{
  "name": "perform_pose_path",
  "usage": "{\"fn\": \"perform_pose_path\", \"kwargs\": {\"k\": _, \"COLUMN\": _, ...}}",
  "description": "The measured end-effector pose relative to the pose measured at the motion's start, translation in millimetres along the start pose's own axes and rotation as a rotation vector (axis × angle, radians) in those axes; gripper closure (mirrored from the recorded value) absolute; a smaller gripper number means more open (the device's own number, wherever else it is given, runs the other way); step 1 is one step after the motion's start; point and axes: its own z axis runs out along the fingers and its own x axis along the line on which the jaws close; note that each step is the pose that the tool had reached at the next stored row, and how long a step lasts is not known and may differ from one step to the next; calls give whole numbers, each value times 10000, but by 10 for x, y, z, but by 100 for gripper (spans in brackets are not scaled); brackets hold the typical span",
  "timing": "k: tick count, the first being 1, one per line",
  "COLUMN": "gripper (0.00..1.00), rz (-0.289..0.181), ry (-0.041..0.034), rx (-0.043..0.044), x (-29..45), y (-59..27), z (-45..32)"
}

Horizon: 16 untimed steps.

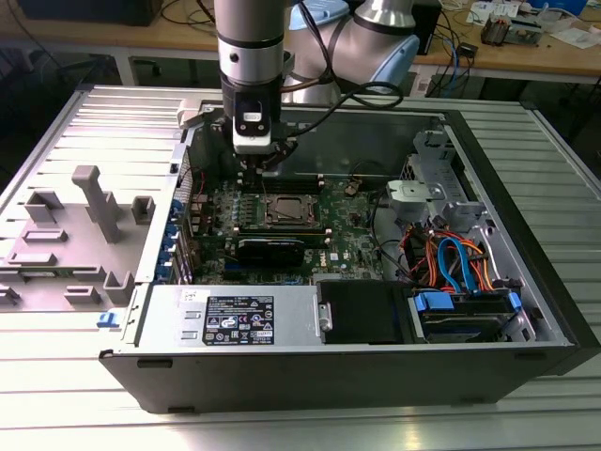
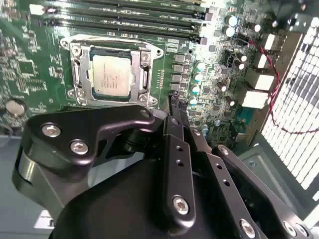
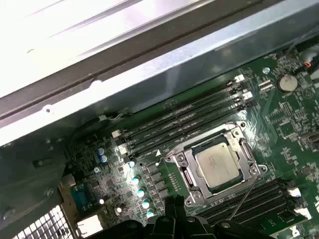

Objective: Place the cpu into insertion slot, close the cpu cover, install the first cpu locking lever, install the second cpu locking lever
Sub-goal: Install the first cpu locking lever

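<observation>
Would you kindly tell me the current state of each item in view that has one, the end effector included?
cpu: seated in the insertion slot.
insertion slot: occupied by the cpu.
cpu cover: down flat around the cpu.
locking lever: thin wire standing off the slot, seemingly unlatched.
end effector: shut, empty, poised beside the slot.
computer case: lying with its side open.

Matt silver metal cpu [image 2: 110, 74]
</observation>
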Motion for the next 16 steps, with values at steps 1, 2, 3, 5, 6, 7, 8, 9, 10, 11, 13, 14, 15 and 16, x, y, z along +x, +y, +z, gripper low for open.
{"fn": "perform_pose_path", "kwargs": {"k": 1, "gripper": 89, "rz": -294, "ry": 1, "rx": -1, "x": 39, "y": -16, "z": 3}}
{"fn": "perform_pose_path", "kwargs": {"k": 2, "gripper": 89, "rz": -307, "ry": 2, "rx": -2, "x": 118, "y": -49, "z": 2}}
{"fn": "perform_pose_path", "kwargs": {"k": 3, "gripper": 89, "rz": -955, "ry": 8, "rx": 3, "x": 155, "y": -65, "z": 3}}
{"fn": "perform_pose_path", "kwargs": {"k": 5, "gripper": 89, "rz": -1474, "ry": 11, "rx": 6, "x": 155, "y": -65, "z": 5}}
{"fn": "perform_pose_path", "kwargs": {"k": 6, "gripper": 89, "rz": -1603, "ry": 12, "rx": 6, "x": 155, "y": -65, "z": 5}}
{"fn": "perform_pose_path", "kwargs": {"k": 7, "gripper": 89, "rz": -1606, "ry": 12, "rx": 7, "x": 155, "y": -65, "z": 5}}
{"fn": "perform_pose_path", "kwargs": {"k": 8, "gripper": 89, "rz": -1607, "ry": 12, "rx": 7, "x": 155, "y": -65, "z": 5}}
{"fn": "perform_pose_path", "kwargs": {"k": 9, "gripper": 89, "rz": -1608, "ry": 11, "rx": 7, "x": 155, "y": -65, "z": 6}}
{"fn": "perform_pose_path", "kwargs": {"k": 10, "gripper": 89, "rz": -1609, "ry": 12, "rx": 7, "x": 155, "y": -65, "z": 5}}
{"fn": "perform_pose_path", "kwargs": {"k": 11, "gripper": 89, "rz": -1610, "ry": 12, "rx": 6, "x": 155, "y": -65, "z": 6}}
{"fn": "perform_pose_path", "kwargs": {"k": 13, "gripper": 89, "rz": -1612, "ry": 12, "rx": 6, "x": 155, "y": -65, "z": 6}}
{"fn": "perform_pose_path", "kwargs": {"k": 14, "gripper": 89, "rz": -1614, "ry": 12, "rx": 7, "x": 155, "y": -65, "z": 6}}
{"fn": "perform_pose_path", "kwargs": {"k": 15, "gripper": 89, "rz": -1614, "ry": 12, "rx": 6, "x": 155, "y": -65, "z": 6}}
{"fn": "perform_pose_path", "kwargs": {"k": 16, "gripper": 89, "rz": -1615, "ry": 12, "rx": 6, "x": 155, "y": -65, "z": 6}}
